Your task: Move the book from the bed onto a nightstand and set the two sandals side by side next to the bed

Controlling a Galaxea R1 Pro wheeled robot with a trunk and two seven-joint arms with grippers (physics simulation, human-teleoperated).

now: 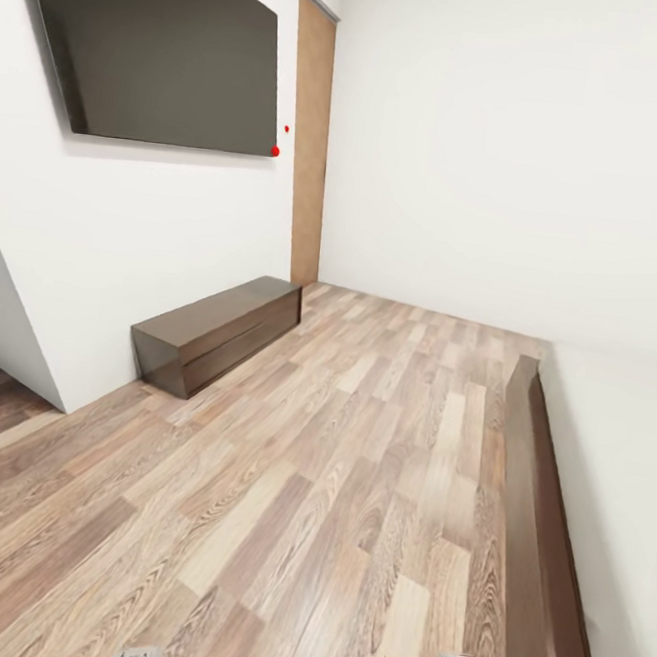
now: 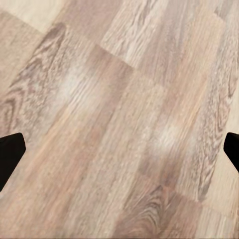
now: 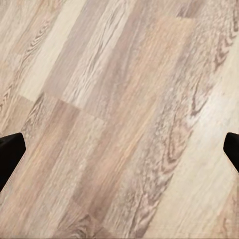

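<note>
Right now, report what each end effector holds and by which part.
Nothing is held. The left end effector and the right end effector are both open, fingers spread wide apart, with bare wood-plank floor between them.

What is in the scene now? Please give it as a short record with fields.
room: white walls, wood-plank floor
wall screen: dark flat television, upper left
door: brown door at far corner
furniture: long low dark-brown dresser against the left wall
bed: dark frame edge at right
left end effector: open, above floor
right end effector: open, above floor
</note>
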